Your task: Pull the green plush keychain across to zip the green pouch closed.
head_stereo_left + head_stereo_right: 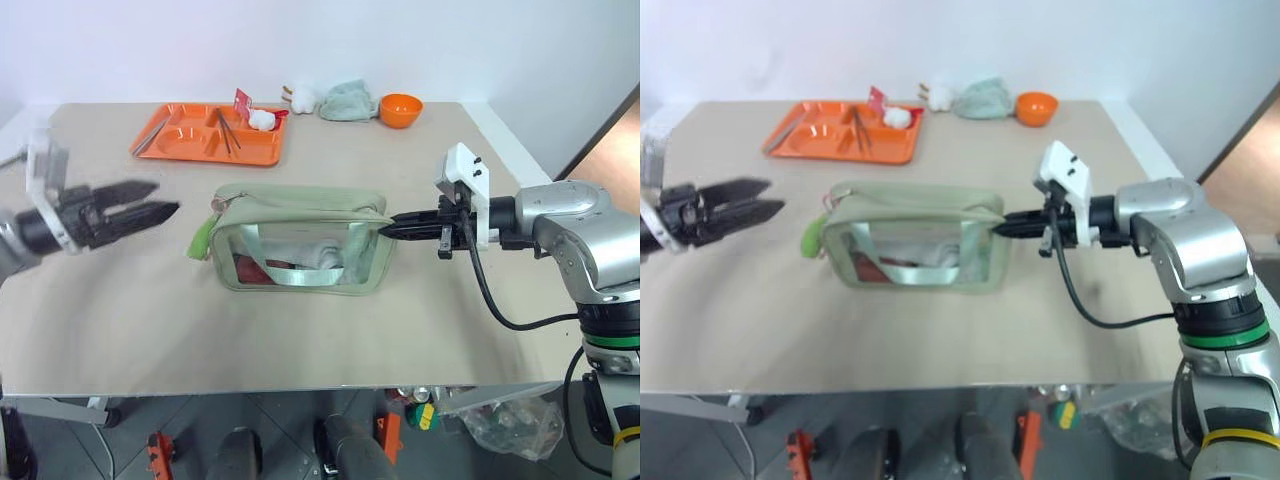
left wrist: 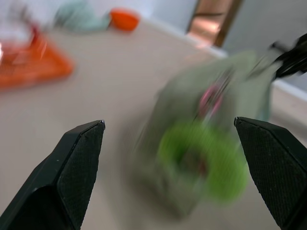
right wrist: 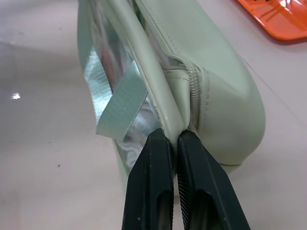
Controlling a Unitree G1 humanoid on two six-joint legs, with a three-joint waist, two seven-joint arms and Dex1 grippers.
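The green pouch (image 1: 300,240) stands in the middle of the table, with clear sides and a pale strap across its front. The green plush keychain (image 1: 203,238) hangs at the pouch's left end, beside a small pink tag. My left gripper (image 1: 166,197) hovers just left of that end, open, with nothing between its fingers. In the left wrist view the blurred keychain (image 2: 201,158) lies ahead between the two spread fingers (image 2: 81,163). My right gripper (image 1: 392,226) is shut on the pouch's right end; the right wrist view shows its fingertips (image 3: 158,148) pinching the end seam by the zipper.
An orange tray (image 1: 170,150) with utensils and a white lump sits at the back left. A pale teal cloth (image 1: 347,100), a white plush toy (image 1: 303,97) and an orange bowl (image 1: 400,108) line the far edge. The table's front edge (image 1: 300,388) is near.
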